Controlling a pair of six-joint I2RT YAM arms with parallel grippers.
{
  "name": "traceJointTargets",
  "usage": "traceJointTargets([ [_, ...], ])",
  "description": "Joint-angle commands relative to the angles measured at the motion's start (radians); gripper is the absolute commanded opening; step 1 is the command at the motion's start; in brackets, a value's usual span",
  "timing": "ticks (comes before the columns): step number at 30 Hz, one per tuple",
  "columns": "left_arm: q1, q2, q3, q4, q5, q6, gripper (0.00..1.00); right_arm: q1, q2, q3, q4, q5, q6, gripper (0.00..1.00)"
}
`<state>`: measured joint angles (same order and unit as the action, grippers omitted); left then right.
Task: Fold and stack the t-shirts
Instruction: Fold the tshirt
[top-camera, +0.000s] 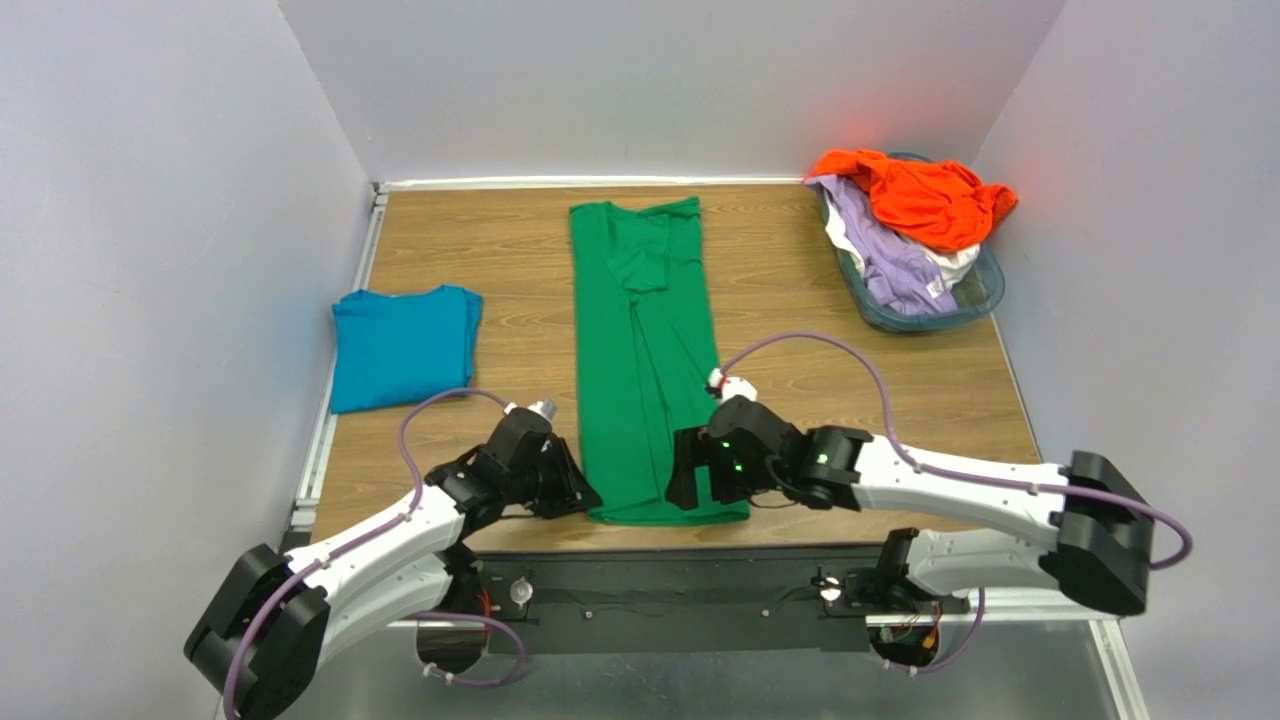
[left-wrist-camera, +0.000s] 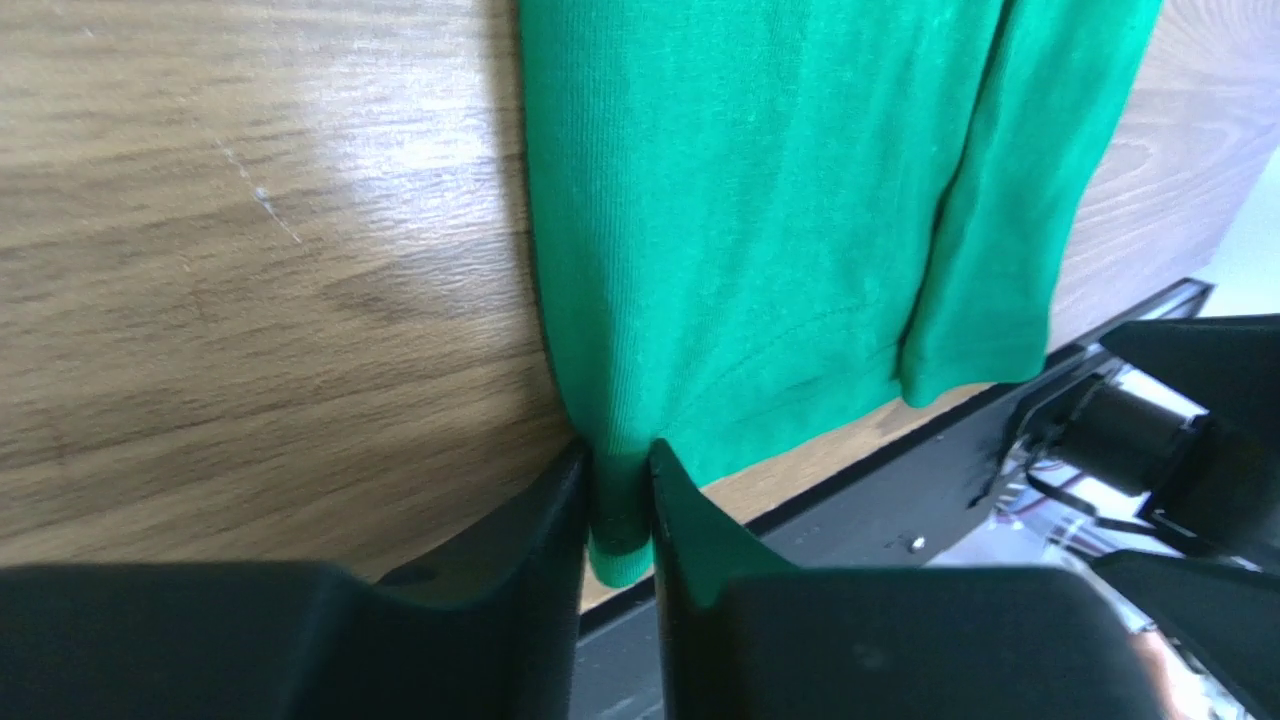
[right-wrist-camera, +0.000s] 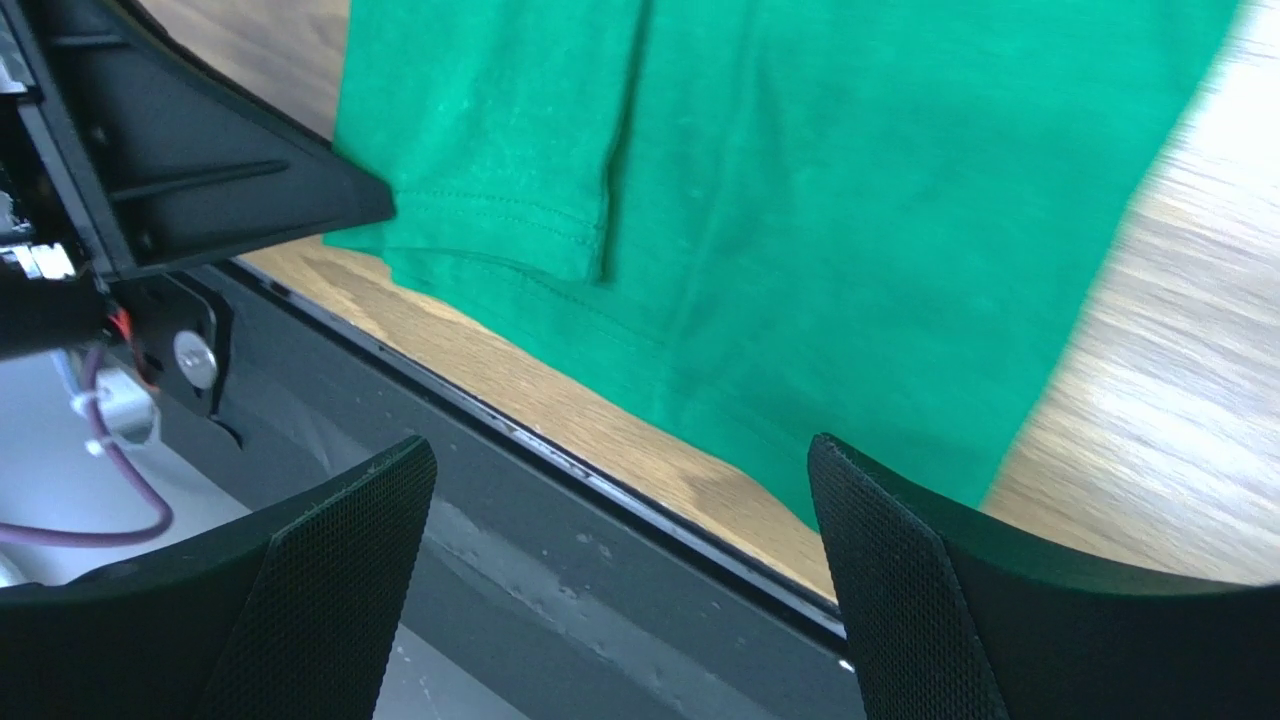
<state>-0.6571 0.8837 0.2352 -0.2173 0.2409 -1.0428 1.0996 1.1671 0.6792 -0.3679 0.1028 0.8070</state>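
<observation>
Near the bottom middle of the top view, the left gripper (left-wrist-camera: 616, 477) pinches a corner of the green t-shirt (top-camera: 643, 345), and the right gripper (right-wrist-camera: 619, 453) hangs wide open by the other corner.

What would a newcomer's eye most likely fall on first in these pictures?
The bright green t-shirt lies folded into a long strip down the middle of the wooden table. The left gripper pinches its near left corner, and the right gripper stands open by its near right corner. Next come the orange t-shirt, heaped on the basket at the far right, and the folded teal-blue t-shirt on the left.
</observation>
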Motion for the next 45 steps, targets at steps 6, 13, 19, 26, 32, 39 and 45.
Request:
traceJointTargets([
  [6, -0.013, -0.029, -0.022, -0.027, 0.009, 0.004, 0.02, 0.003, 0.169, 0.128, -0.014, -0.012, -0.074, 0.8],
  [13, -0.013, -0.061, -0.031, -0.042, 0.015, 0.001, 0.0, 0.006, 0.255, 0.122, -0.014, -0.037, -0.034, 0.55],
  [19, -0.012, -0.043, -0.024, -0.037, 0.015, 0.013, 0.0, 0.014, 0.33, 0.134, -0.014, -0.028, -0.032, 0.47],
  [26, -0.012, -0.02, -0.016, -0.034, 0.014, 0.023, 0.0, 0.016, 0.362, 0.137, -0.013, -0.012, -0.022, 0.34],
  [32, -0.013, -0.026, -0.016, -0.034, 0.008, 0.02, 0.0, 0.016, 0.367, 0.14, -0.016, -0.021, -0.012, 0.2],
  [39, -0.012, -0.04, -0.022, -0.036, 0.015, 0.021, 0.0, 0.017, 0.312, 0.149, -0.016, -0.052, -0.003, 0.13],
  [45, -0.013, -0.038, -0.022, -0.033, 0.015, 0.023, 0.0, 0.02, 0.26, 0.155, -0.014, -0.097, -0.009, 0.03],
])
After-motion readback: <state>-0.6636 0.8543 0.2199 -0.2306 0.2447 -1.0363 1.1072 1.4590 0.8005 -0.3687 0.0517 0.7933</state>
